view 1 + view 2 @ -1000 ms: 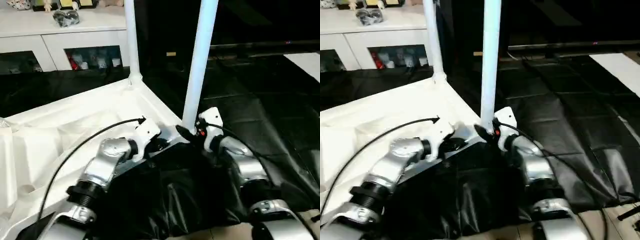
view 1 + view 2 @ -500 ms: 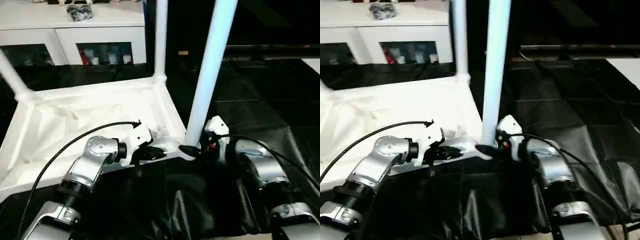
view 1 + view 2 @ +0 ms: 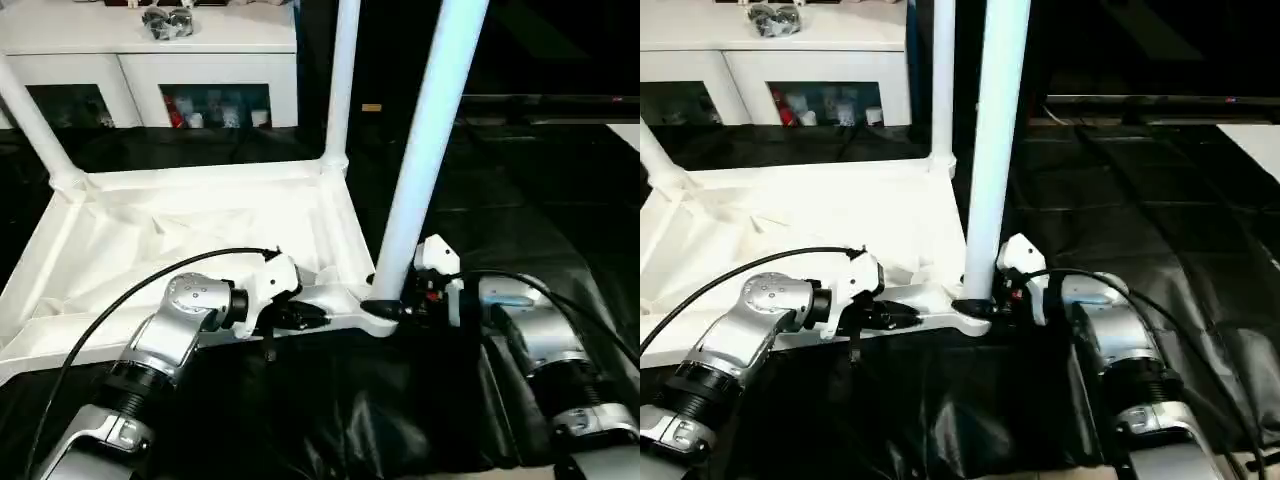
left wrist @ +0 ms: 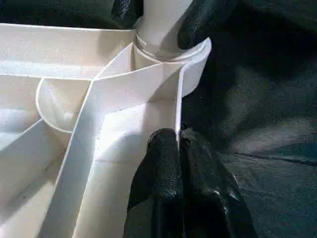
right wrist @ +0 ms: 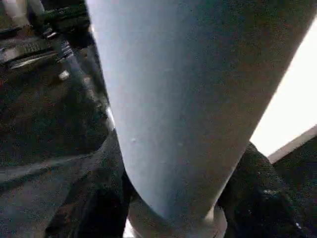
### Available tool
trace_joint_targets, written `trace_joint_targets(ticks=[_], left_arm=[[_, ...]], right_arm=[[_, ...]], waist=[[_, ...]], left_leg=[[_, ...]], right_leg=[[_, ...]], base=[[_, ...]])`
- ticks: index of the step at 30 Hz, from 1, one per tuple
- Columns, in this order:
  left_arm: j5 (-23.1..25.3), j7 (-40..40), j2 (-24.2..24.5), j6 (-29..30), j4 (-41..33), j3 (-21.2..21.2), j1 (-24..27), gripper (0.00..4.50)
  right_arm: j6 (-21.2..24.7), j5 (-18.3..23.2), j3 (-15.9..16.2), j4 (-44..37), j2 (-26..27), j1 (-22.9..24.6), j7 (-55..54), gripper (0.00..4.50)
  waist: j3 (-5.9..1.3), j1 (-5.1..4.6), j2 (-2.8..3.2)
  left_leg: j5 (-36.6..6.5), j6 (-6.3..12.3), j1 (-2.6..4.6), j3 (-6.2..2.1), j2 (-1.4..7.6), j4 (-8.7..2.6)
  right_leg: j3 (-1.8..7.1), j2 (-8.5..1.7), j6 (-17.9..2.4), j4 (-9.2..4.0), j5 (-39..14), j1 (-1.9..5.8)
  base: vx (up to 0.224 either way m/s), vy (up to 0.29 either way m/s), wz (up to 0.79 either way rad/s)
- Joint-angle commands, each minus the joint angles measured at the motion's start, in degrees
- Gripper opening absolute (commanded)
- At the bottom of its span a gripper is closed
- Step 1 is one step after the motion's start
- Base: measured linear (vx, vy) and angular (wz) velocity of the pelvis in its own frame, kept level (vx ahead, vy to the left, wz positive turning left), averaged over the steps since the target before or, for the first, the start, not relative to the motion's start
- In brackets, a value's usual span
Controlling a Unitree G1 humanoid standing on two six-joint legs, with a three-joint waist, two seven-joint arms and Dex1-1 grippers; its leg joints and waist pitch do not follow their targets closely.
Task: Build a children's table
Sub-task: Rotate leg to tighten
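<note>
1. Tabletop [image 3: 200, 235] lies upside down on the black floor mat [image 3: 560, 230], ribbed underside up
2. At its near rim, the left gripper [image 4: 177, 148] has both black fingers pinched together on the thin edge wall
3. At the near right corner socket, the right gripper [image 3: 392, 306] is clamped around the base of the near leg [image 3: 425, 140], which stands upright
4. Two more legs [image 3: 340, 80] rise from the far corners
5. Beyond stands a white cabinet [image 3: 150, 60]

Centre frame is blocked by the upright near leg [image 3: 425, 150]; open black floor covering [image 3: 560, 200] is left at right.
</note>
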Motion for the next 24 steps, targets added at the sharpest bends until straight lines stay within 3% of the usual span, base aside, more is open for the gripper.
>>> trace_joint_targets(ticks=[1,4,5,8,11,16,17,18,20,22,24], left_arm=[[-0.7,6.7,-3.0,-0.5,-2.1,2.0,-2.0,0.00],[1.9,12.4,-5.1,0.9,-2.8,1.7,-2.1,0.00],[3.0,17.7,-8.2,3.6,-3.8,1.9,-2.0,0.00],[3.5,20.1,-10.0,4.6,-4.1,1.8,-2.0,0.00],[4.2,24.6,-13.8,5.1,-3.2,1.2,-2.9,0.00],[4.6,24.9,-15.3,4.7,-2.8,0.3,-3.5,0.00],[4.6,24.8,-15.3,4.7,-2.8,0.3,-3.5,0.00],[4.8,24.4,-15.0,4.7,-3.0,0.1,-3.6,0.00],[4.7,22.9,-14.0,4.5,-3.5,-0.1,-3.4,0.00],[4.4,21.7,-12.9,3.9,-4.0,-0.1,-3.0,0.00],[4.4,20.5,-11.7,3.3,-4.2,-0.2,-2.6,0.00]], right_arm=[[1.4,0.3,3.7,2.6,4.5,1.3,-1.0,2.00],[1.2,-0.7,2.0,4.4,7.8,1.2,-10.2,1.99],[0.7,-1.8,1.3,6.3,10.9,1.2,-17.5,1.99],[0.7,-2.3,0.8,7.7,12.8,1.0,-21.5,1.99],[0.8,-3.3,-1.1,11.1,17.8,-1.1,-31.9,1.99],[-0.7,-3.6,-1.1,12.1,19.7,-2.6,-32.8,1.99],[-0.9,-3.6,-1.1,12.1,19.7,-2.6,-32.8,2.34],[-0.9,-2.9,-1.4,12.0,19.6,-2.7,-31.8,2.34],[-0.6,-1.3,-1.9,11.3,19.1,-2.8,-29.1,2.70],[-0.3,-1.5,-1.6,10.6,17.7,-2.6,-26.9,2.85],[-1.0,-2.8,0.0,9.3,15.2,-1.8,-24.1,3.13]], waist=[[-3.31,-0.26,-0.39],[-3.16,-0.93,-0.41],[-2.98,-1.39,-0.26],[-2.95,-2.00,-0.48],[-2.95,-2.46,-0.22],[-2.90,-2.80,-0.28],[-2.91,-2.82,-0.26],[-2.94,-2.84,-0.47],[-2.98,-2.73,-0.33],[-3.01,-2.66,-0.06],[-3.14,-2.67,-0.18]], left_leg=[[-18.2,0.45,1.61,-1.57,3.38,-4.67],[-20.9,-1.05,1.77,-1.93,3.39,-4.93],[-21.6,-1.78,1.76,-1.91,3.42,-5.07],[-24.4,-1.92,1.67,-2.28,3.08,-5.03],[-25.8,-2.15,1.79,-2.36,2.99,-5.02],[-27.3,-1.60,1.73,-2.47,2.85,-4.91],[-27.3,-1.46,1.67,-2.49,2.90,-4.99],[-27.1,-1.37,1.59,-2.47,2.91,-5.01],[-26.7,-1.20,1.60,-2.43,2.96,-5.02],[-26.5,-1.02,1.51,-2.43,3.01,-5.09],[-25.6,-0.83,1.35,-2.29,3.05,-5.08]], right_leg=[[2.12,-3.38,-12.5,-3.80,-19.9,1.71],[2.08,-3.27,-10.8,-4.24,-23.7,1.49],[2.21,-3.18,-10.8,-4.30,-23.7,1.18],[1.91,-3.24,-9.0,-4.84,-28.2,1.23],[1.95,-3.16,-8.5,-5.17,-28.8,0.83],[1.79,-3.20,-7.7,-5.60,-30.5,0.74],[1.81,-3.11,-7.6,-5.53,-29.8,0.72],[1.81,-3.07,-7.7,-5.49,-29.5,0.76],[1.89,-3.11,-8.1,-5.33,-28.3,0.77],[1.92,-3.07,-8.7,-5.19,-26.8,0.87],[1.97,-3.01,-9.5,-4.89,-24.4,1.09]], base=[[0.000,0.000,0.00],[0.000,0.000,0.00],[0.000,0.000,0.00],[0.000,0.000,0.00],[0.000,0.000,0.00],[0.000,0.000,0.00],[0.000,0.000,0.00],[0.000,0.000,0.00],[0.000,0.000,0.00],[0.000,0.000,0.00],[0.000,0.000,0.00]])
